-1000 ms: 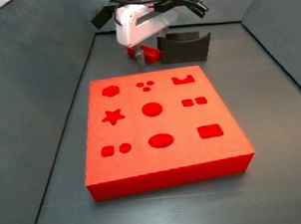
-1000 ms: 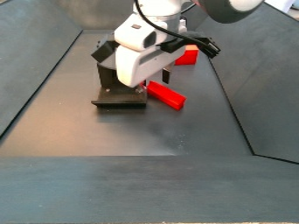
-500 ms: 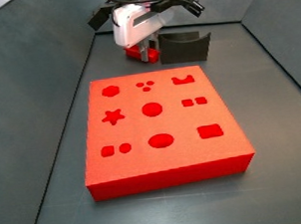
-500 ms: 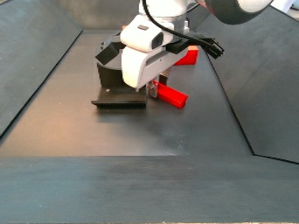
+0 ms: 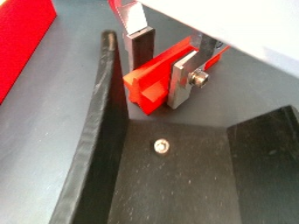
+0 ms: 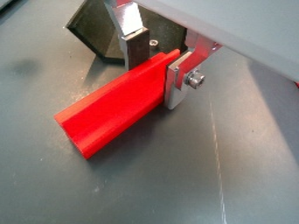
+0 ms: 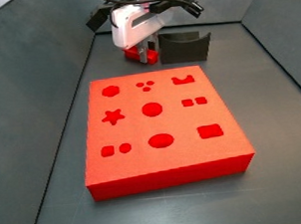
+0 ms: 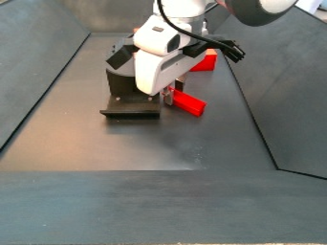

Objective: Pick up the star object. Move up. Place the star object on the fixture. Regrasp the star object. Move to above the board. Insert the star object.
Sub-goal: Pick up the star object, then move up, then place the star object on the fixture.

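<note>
Wrist views show the gripper (image 6: 149, 61) clamped on the star object (image 6: 114, 113), low beside the fixture (image 8: 128, 97). No writing is readable on the board (image 7: 162, 131).

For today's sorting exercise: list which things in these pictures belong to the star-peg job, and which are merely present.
Job: star object, between the fingers of the gripper, low beside the fixture; board.

Merely present: a dark cable and a small screw in the fixture's base, the cable seen in a side view, the screw in a wrist view.
</note>
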### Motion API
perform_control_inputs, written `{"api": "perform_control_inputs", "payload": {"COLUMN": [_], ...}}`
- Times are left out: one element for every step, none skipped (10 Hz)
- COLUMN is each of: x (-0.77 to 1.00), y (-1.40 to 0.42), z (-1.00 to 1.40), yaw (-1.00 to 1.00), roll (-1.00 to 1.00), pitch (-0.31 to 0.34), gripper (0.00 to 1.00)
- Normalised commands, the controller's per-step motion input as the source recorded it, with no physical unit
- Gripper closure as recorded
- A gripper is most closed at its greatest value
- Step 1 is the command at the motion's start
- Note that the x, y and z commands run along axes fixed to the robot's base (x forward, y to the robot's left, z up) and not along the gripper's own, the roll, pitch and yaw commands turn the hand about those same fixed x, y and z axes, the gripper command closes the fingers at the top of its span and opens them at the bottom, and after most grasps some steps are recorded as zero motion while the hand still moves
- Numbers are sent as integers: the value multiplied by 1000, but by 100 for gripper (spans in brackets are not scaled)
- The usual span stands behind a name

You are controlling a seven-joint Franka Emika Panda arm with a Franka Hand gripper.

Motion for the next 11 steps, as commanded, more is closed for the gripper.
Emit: {"api": "perform_control_inputs", "payload": {"x": [0,0,0,0,0,-54,-69,-51,-35,-20,0], "y": [0,0,0,0,0,-35,-23,-11,-6,-1,0], "z": [0,0,0,0,833,803,702,571,421,214,1000], "yaw": [0,0,0,0,0,25,25,23,18,14,0], "roll": [0,0,0,0,0,-3,10,27,42,63,0], "pitch": [0,0,0,0,0,24,30,32,49,63,0], "gripper": [100,100,100,100,100,100,100,100,100,100,100]}}
